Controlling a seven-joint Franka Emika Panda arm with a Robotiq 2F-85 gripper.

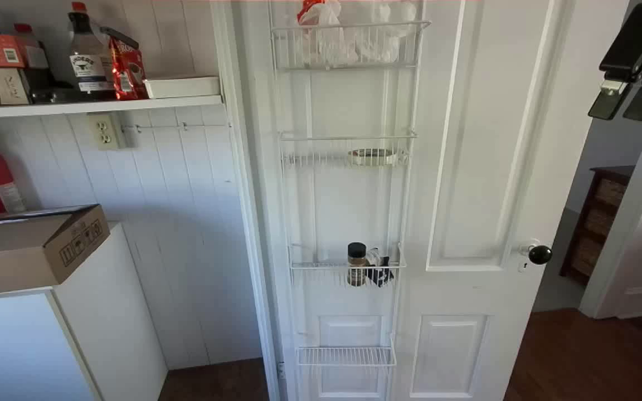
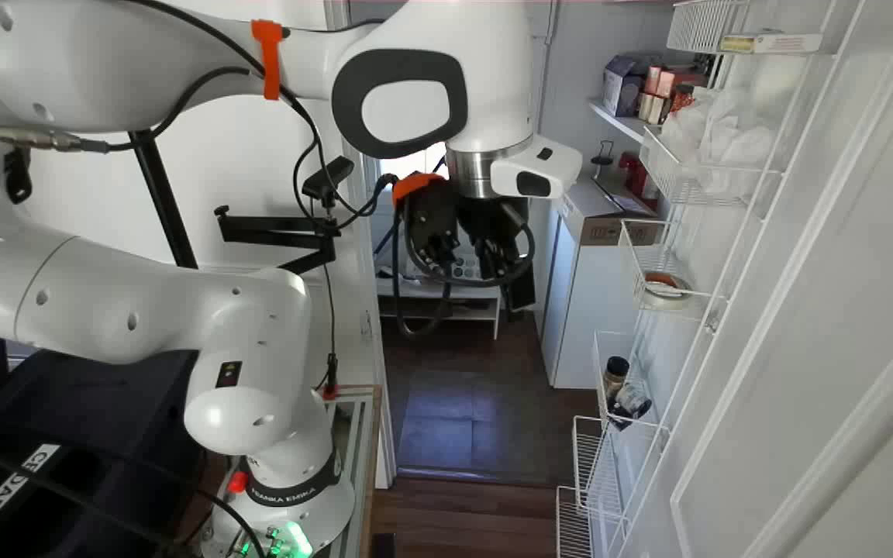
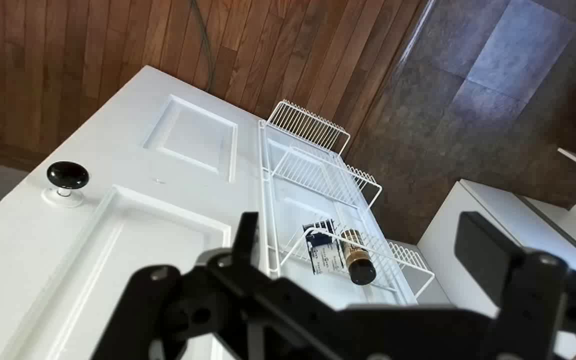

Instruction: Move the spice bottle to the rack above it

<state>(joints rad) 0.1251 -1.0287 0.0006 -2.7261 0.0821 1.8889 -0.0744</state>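
Note:
The spice bottle (image 1: 356, 260), with a black cap and tan-brown body, stands upright in a lower tier of the white wire organizer on the door. It also shows in an exterior view (image 2: 615, 375) and in the wrist view (image 3: 359, 257). The rack (image 1: 349, 136) is the white wire tier directly above it; it also shows in an exterior view (image 2: 632, 267) and is out of the wrist view. My gripper (image 3: 365, 235) is open and empty, its fingers spread wide and apart from the bottle. In an exterior view the gripper (image 1: 625, 100) is high at the upper right, away from the organizer.
A dark-and-white packet (image 1: 379, 270) leans beside the bottle. A small round dish (image 1: 374, 157) sits in the rack above. White plastic bags (image 1: 332, 36) fill a higher tier. The door (image 1: 482, 167) has a black knob (image 1: 540, 254). A cardboard box (image 1: 25, 245) lies on a white cabinet.

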